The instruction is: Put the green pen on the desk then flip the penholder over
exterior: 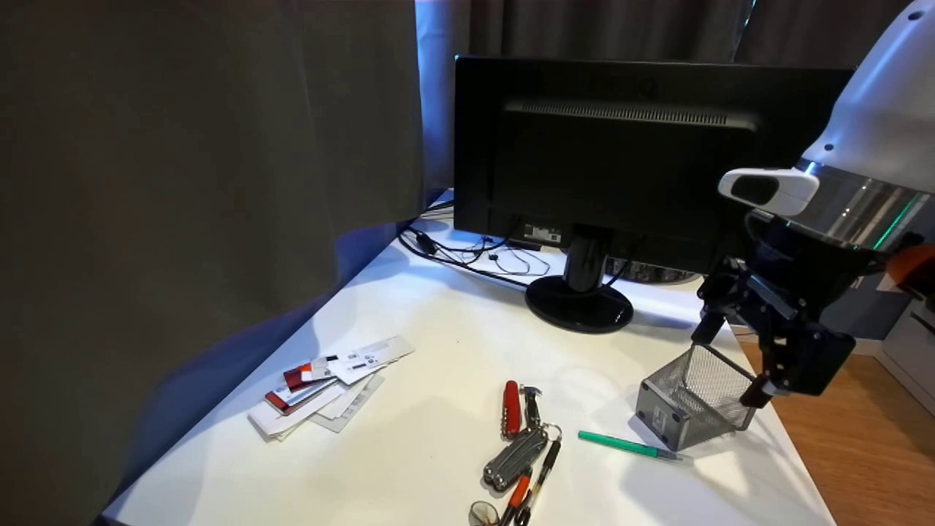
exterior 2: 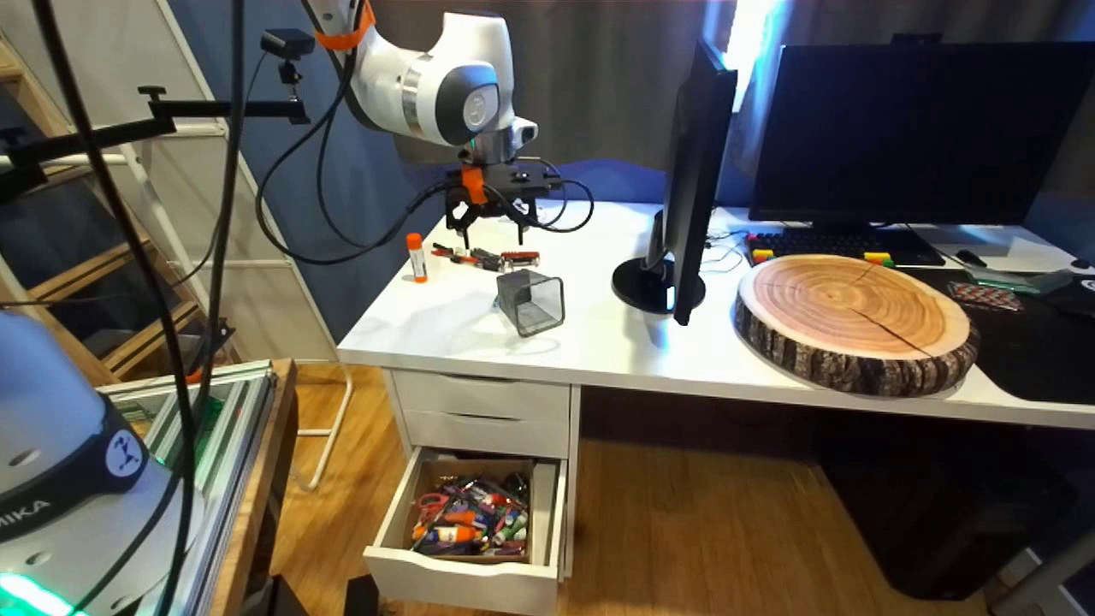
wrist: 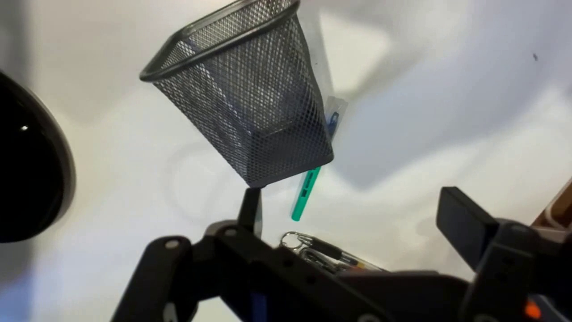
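The penholder (exterior: 661, 422), a dark mesh cup, lies on its side on the white desk (exterior: 431, 453). Its mouth faces the camera in an exterior view (exterior 2: 518, 295). Close by its base, the green pen (exterior: 619, 444) lies flat on the desk. From the wrist, the penholder (wrist: 250, 107) hides the pen's middle, and the pen's green end (wrist: 306, 194) sticks out past the base. My gripper (wrist: 351, 191) hangs above the desk with its jaws wide apart and nothing between them. One fingertip (wrist: 250, 201) appears right at the penholder's base corner; whether they touch I cannot tell.
A multi-tool (exterior: 515, 459), a red pocket knife (exterior: 511, 409) and a black pen (exterior: 544, 471) lie near the green pen. The monitor stand (exterior: 579, 303) is farther back. Cards (exterior: 329, 394) are piled at one side. A glue stick (exterior 2: 417, 261) stands near the desk edge.
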